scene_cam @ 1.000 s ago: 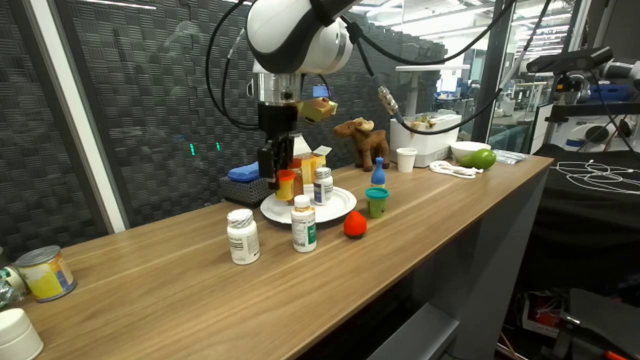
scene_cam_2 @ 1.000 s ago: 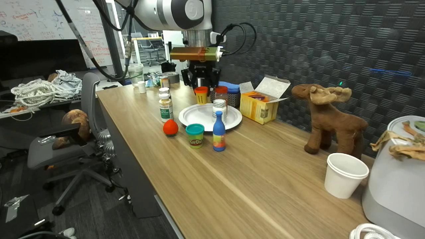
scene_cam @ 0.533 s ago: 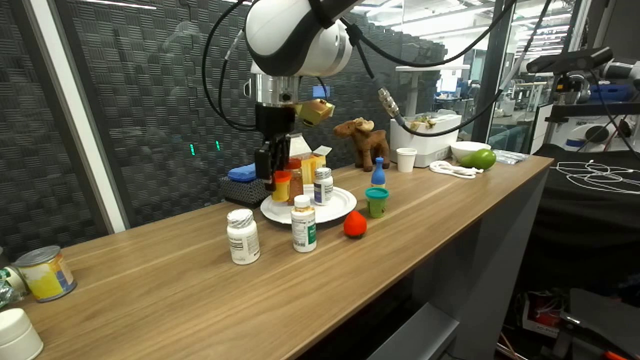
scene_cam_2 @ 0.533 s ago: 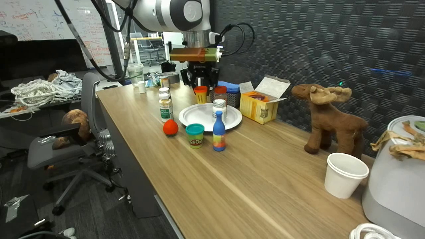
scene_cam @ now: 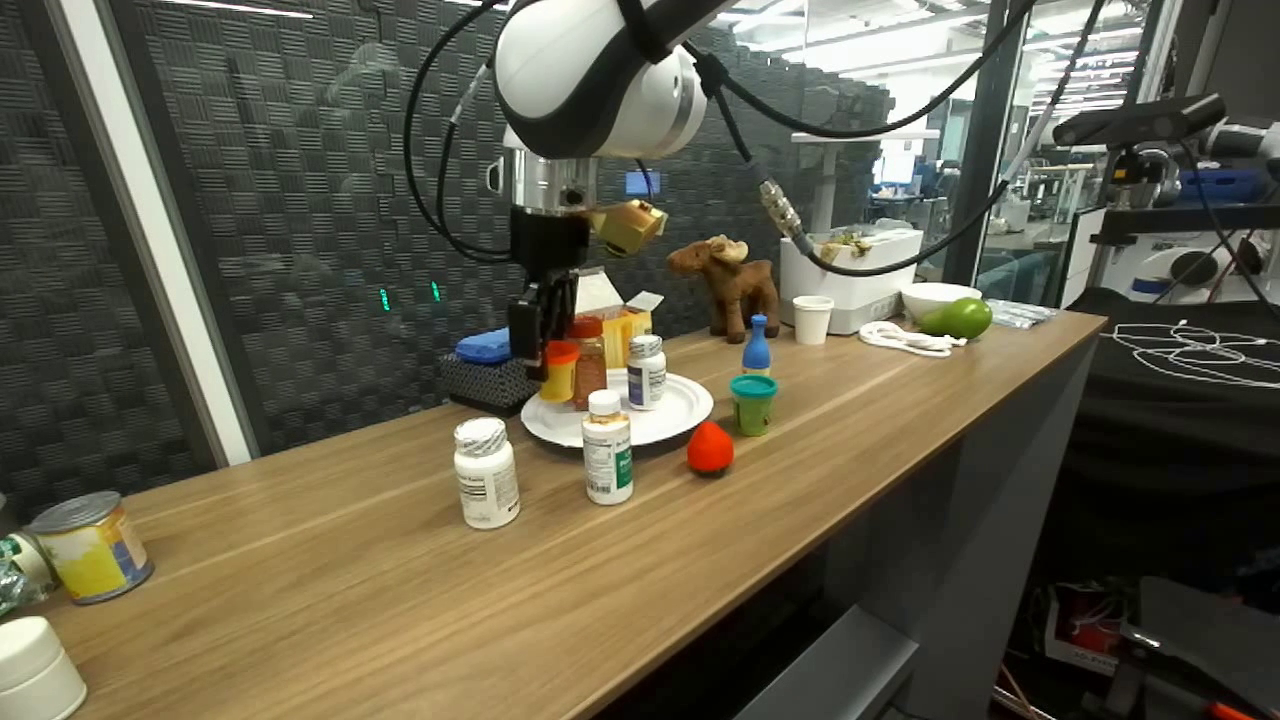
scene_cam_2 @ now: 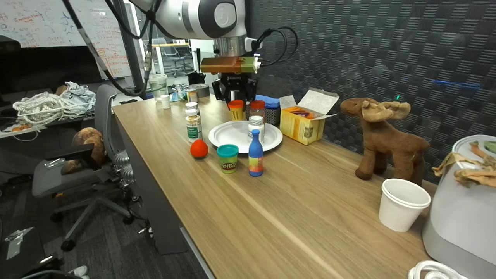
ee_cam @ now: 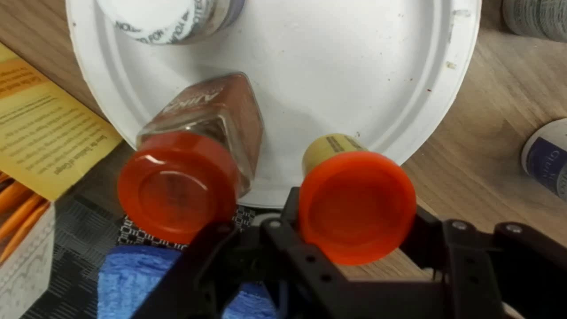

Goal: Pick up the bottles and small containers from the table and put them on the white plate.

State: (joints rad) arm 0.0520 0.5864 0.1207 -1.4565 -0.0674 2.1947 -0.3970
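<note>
My gripper [ee_cam: 357, 212] is shut on a yellow container with an orange lid [ee_cam: 354, 195], its fingers on both sides of the lid. The container is upright at the rim of the white plate [scene_cam_2: 228, 135]; I cannot tell if its base touches. On the plate stand a red-lidded spice jar [scene_cam: 590, 375] and a white bottle with a white cap [scene_cam: 646, 375]. Two white bottles stand on the table, one white-capped [scene_cam: 608, 460], one broader [scene_cam: 487, 480]. Also there are a red round container [scene_cam: 710, 448], a green tub with teal lid [scene_cam_2: 227, 159] and a blue bottle [scene_cam_2: 255, 155].
A yellow open box [scene_cam_2: 304, 122] and a dark box with a blue cloth [scene_cam: 487, 347] stand close behind the plate. A brown toy moose [scene_cam_2: 387, 139], a paper cup [scene_cam_2: 403, 205] and a white appliance [scene_cam: 850, 285] are farther along. A can [scene_cam: 92, 550] stands at the other end.
The gripper and the held container have shifted slightly left in the exterior view that faces the dark wall, away from the spice jar. The other objects have not moved.
</note>
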